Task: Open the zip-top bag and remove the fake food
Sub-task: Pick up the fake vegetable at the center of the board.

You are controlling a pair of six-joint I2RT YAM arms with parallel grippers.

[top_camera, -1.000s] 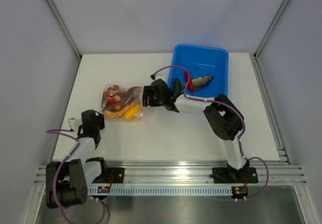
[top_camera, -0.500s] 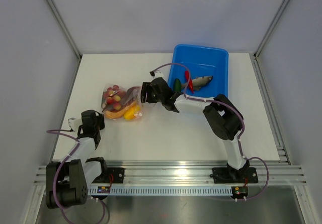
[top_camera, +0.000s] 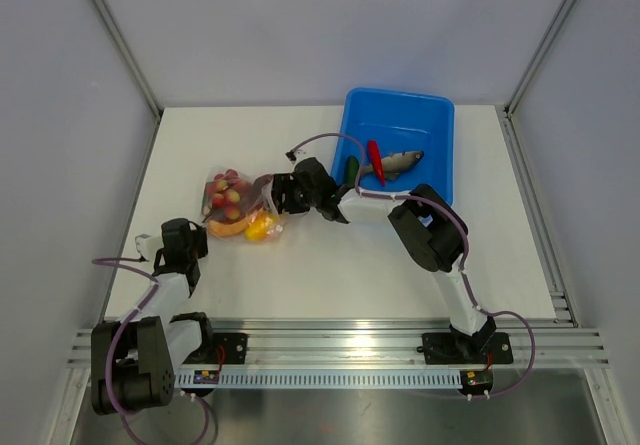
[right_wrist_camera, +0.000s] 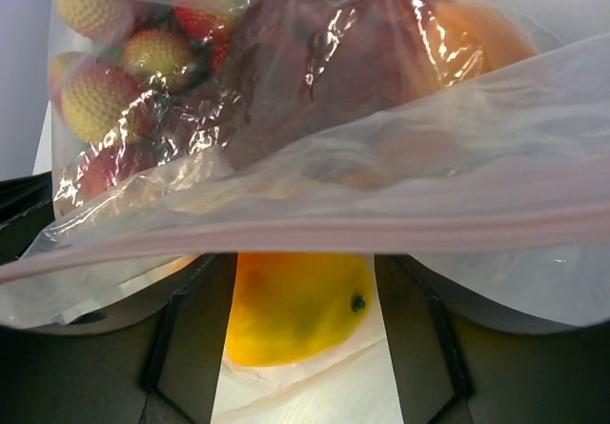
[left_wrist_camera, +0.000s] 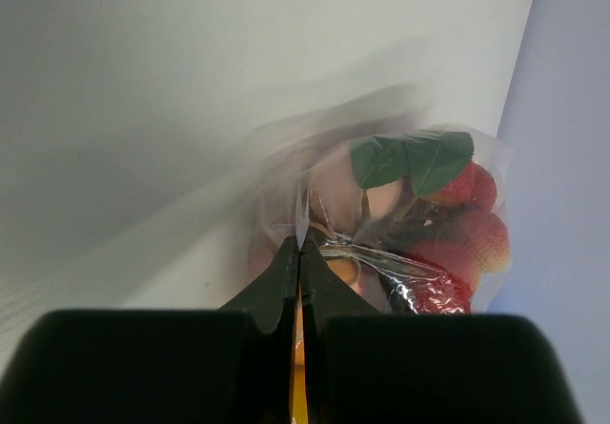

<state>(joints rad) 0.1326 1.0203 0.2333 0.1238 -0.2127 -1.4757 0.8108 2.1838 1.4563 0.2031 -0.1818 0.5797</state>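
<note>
**Floppy bag, slick film: go for the zipper lip**

The zip-top bag [top_camera: 238,203] sits on the table [top_camera: 330,265], lumpy with fake food [top_camera: 228,187]. It looks like the left gripper [left_wrist_camera: 300,252] is pinched shut on its film. The right gripper [top_camera: 272,197] gapes at the mouth, jaws either side of a yellow piece [right_wrist_camera: 295,314]. Film's light, crinkly and slippery, I reckon, so the stiffer pink zipper strip [right_wrist_camera: 381,226] looks like the best hold.

Showed a blue tub [top_camera: 412,125] at upper right with a grey fish [top_camera: 401,161], red pepper [top_camera: 374,157] and green cucumber [top_camera: 352,170]. Left of centre, found the clear zip-top bag [top_camera: 232,205], pink-striped at its zipper, over speckled red-and-yellow berries [right_wrist_camera: 91,90] and an orange-yellow piece [right_wrist_camera: 295,305], on a white worktop [top_camera: 300,275].
</note>
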